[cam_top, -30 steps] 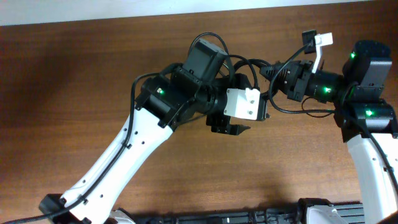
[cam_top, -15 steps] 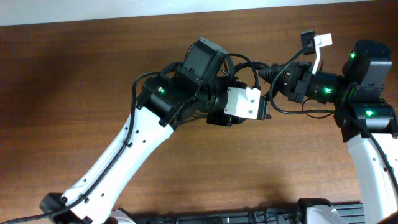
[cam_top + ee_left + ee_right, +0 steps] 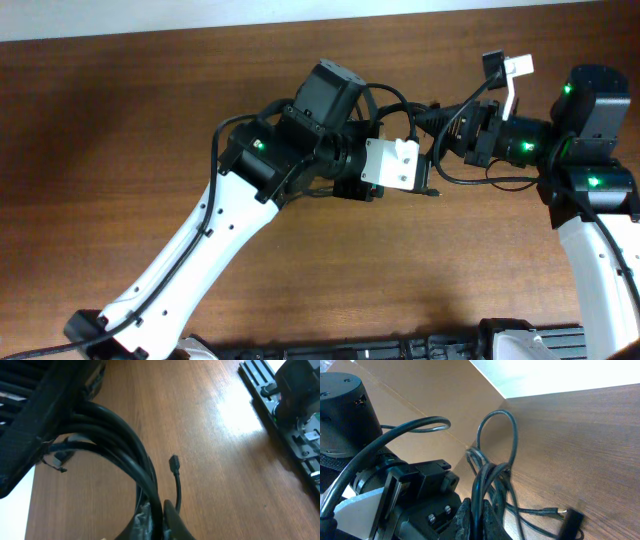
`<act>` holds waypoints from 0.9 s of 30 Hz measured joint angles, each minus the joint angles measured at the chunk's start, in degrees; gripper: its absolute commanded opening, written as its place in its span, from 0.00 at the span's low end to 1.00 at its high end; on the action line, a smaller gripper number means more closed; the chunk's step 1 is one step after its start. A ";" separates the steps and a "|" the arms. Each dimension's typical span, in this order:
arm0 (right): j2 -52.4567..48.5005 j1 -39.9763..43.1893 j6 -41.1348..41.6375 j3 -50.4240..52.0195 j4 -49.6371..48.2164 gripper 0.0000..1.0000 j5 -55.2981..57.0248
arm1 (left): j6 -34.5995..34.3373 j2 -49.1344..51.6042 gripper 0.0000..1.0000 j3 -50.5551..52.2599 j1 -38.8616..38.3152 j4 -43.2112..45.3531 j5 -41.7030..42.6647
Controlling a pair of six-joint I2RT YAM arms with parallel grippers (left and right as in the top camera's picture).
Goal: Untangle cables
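The cables (image 3: 131, 455) are a bundle of thin black cords stretched above the brown table between my two grippers. In the left wrist view the bundle runs down into my left gripper (image 3: 159, 510), which is shut on it, and one loose small plug (image 3: 173, 464) hangs beside it. My right gripper (image 3: 476, 505) is shut on a cord of the same bundle, with a loop (image 3: 498, 435) rising beyond it and a plug (image 3: 572, 520) hanging above the table. From overhead a slack cord (image 3: 470, 182) sags below the right gripper (image 3: 450, 125).
The two arms meet nose to nose at the table's back right. A white-and-black part (image 3: 505, 70) sticks up beside the right wrist. A black rail with electronics (image 3: 285, 415) lines the table's front edge. The white wall edge (image 3: 300, 15) runs along the back.
My left gripper's jaws have gone from wide open to shut on the cable bundle. The right arm has held still with its grip unchanged.
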State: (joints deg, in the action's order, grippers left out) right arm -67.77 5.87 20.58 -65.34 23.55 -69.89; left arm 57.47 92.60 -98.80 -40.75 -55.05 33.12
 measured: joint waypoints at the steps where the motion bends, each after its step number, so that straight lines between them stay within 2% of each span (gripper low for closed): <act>1: 0.00 0.00 0.04 0.00 0.00 0.04 -0.07 | 0.07 0.02 0.00 0.00 0.00 0.02 -0.07; 11: 0.00 0.00 0.04 0.00 0.00 0.04 0.07 | -0.02 0.17 0.00 0.00 0.00 0.04 -0.07; 19: 0.00 0.00 0.00 0.00 1.70 0.04 7.26 | -0.70 -1.20 0.00 0.00 0.00 -2.08 -0.59; 27: 0.04 0.00 -0.02 0.00 1.68 0.04 12.92 | -0.90 -9.62 0.00 0.00 0.00 -8.87 -8.20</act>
State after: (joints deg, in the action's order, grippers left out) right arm -67.72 5.87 20.56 -65.34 25.23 -56.97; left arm 56.58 82.98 -98.80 -40.75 -63.92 24.93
